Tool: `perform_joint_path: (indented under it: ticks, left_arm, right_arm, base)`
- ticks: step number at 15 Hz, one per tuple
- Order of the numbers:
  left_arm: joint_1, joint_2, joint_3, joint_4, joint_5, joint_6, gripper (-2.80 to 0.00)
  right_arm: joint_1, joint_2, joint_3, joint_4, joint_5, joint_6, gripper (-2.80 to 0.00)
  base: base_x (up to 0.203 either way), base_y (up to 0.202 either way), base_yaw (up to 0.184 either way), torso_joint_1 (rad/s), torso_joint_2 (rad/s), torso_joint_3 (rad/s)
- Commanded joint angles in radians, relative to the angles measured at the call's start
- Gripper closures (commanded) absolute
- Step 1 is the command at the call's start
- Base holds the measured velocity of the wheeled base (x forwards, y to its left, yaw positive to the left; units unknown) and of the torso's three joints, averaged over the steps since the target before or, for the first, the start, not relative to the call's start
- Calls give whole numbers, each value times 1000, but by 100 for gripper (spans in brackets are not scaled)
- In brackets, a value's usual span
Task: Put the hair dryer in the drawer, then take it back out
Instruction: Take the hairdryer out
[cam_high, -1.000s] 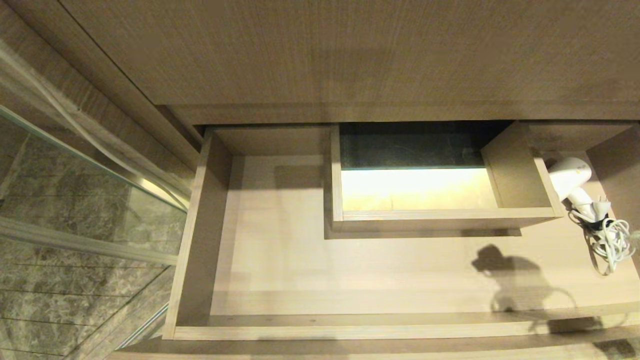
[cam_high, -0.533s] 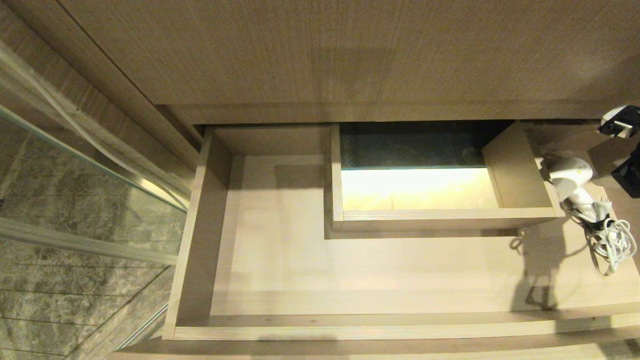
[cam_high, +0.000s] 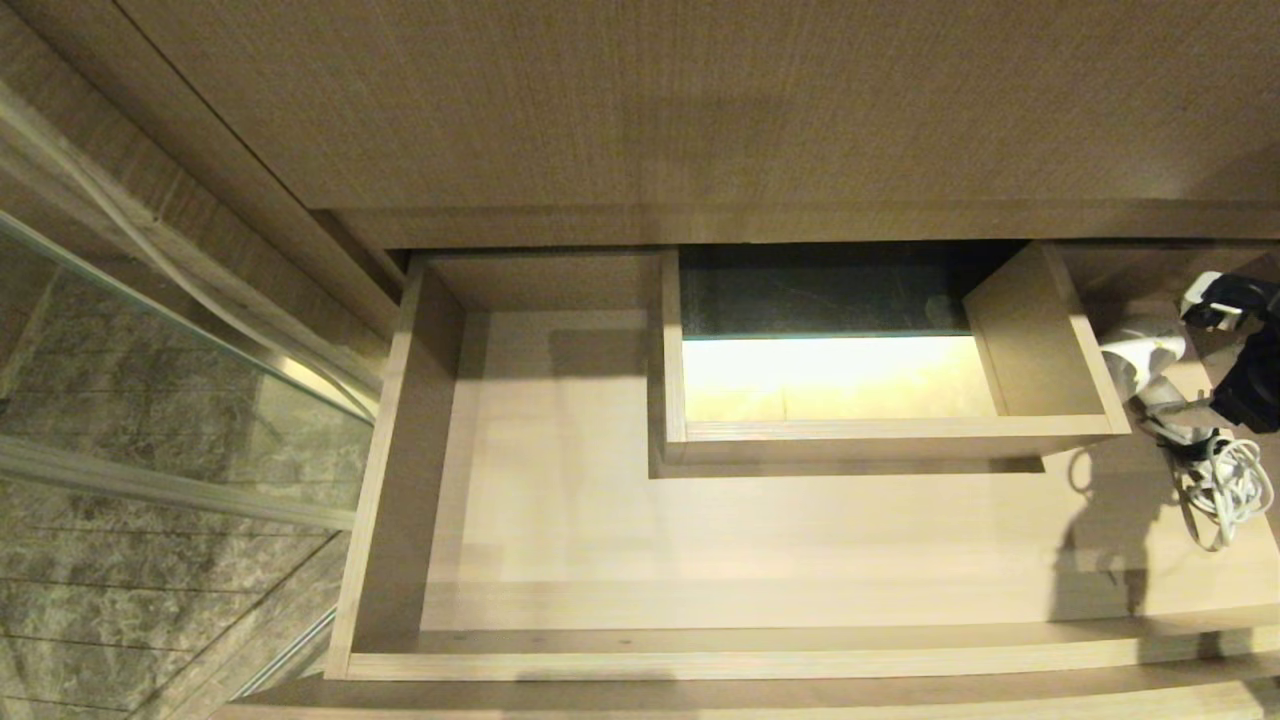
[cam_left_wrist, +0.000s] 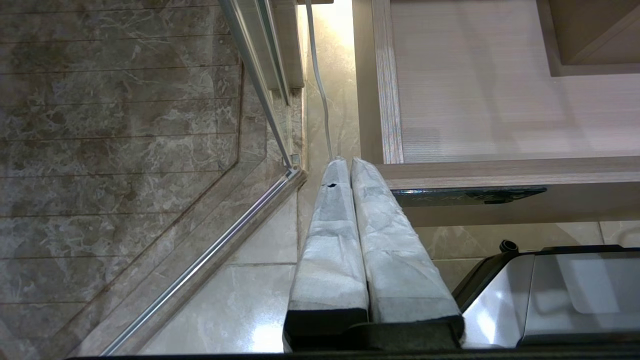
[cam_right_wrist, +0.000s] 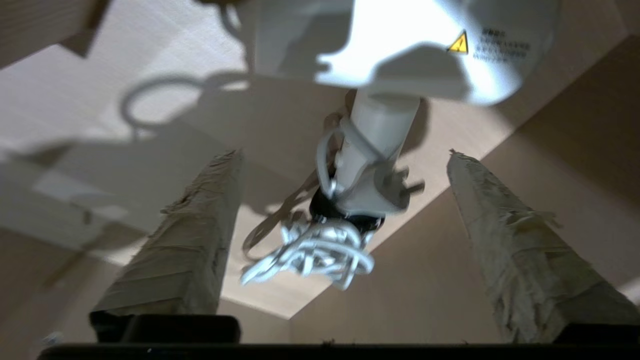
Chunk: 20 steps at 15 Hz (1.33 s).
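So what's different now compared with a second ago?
The right gripper has come into the head view from the right edge, dropped over the hair dryer and spread its fingers either side of the handle. Nothing is gripped yet. The dryer, its cord and the drawer lie as before. The left gripper hangs shut outside the drawer.

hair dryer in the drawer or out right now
In. The hair dryer lies on the floor of the open drawer, at its right end; the right gripper, open, straddles its handle without touching it.
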Motion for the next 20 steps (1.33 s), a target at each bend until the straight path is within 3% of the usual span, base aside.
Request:
perform_joint_path:
  ticks: [1, 15, 16, 20]
  left_arm:
    - [0, 0, 0, 0, -1, 0, 0]
    - [0, 0, 0, 0, -1, 0, 0]
    - [-1, 0, 0, 0, -1, 0, 0]
    - [0, 0, 0, 0, -1, 0, 0]
  right_arm:
    - [-3, 55, -32, -3, 2, -49, -280]
    - [-9, 260, -198, -4, 7, -45, -280]
    - [-9, 268, -205, -3, 18, -42, 0]
    - [-7, 280, -219, -22, 19, -42, 0]
  base:
    - [0, 0, 0, 0, 0, 0]
    - [0, 0, 0, 0, 0, 0]
    - [0, 0, 0, 0, 0, 0]
    - [0, 0, 0, 0, 0, 0]
